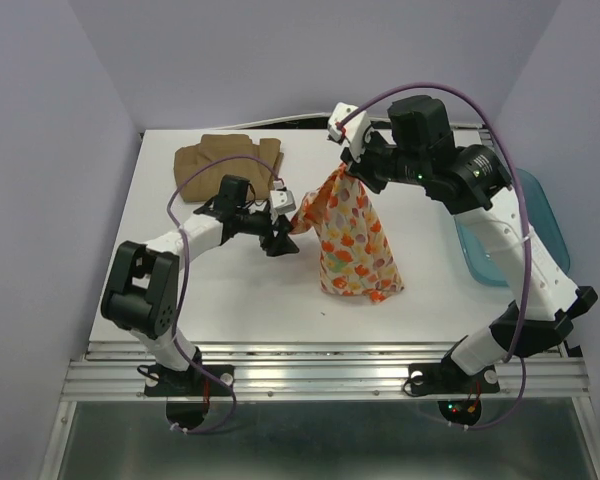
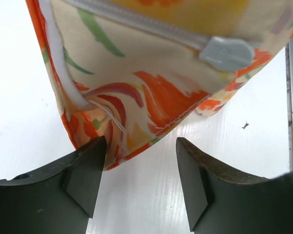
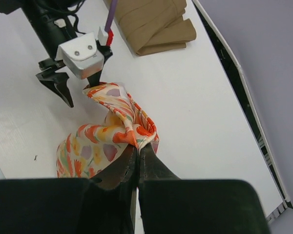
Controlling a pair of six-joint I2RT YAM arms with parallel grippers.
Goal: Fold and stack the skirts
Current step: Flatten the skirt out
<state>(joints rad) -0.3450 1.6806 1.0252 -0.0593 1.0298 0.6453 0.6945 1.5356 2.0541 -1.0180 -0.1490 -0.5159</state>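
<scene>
Roughly halfway: tan skirt (image 1: pixel 228 160) lies folded at the table's (image 1: pixel 230 295) 11 o'clock, leaf-print skirt (image 1: pixel 355 245) hangs unfolded mid-table, right gripper (image 3: pixel 136 146) pinching its top, left gripper (image 2: pixel 140 146) spread around its 9 o'clock edge; fold and stack remain.

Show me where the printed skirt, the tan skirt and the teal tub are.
printed skirt (image 1: pixel 355 240): top view, middle of the hanging cloth.
tan skirt (image 1: pixel 225 160): top view, middle of the cloth.
teal tub (image 1: pixel 477 258): top view, its near left corner.
</scene>
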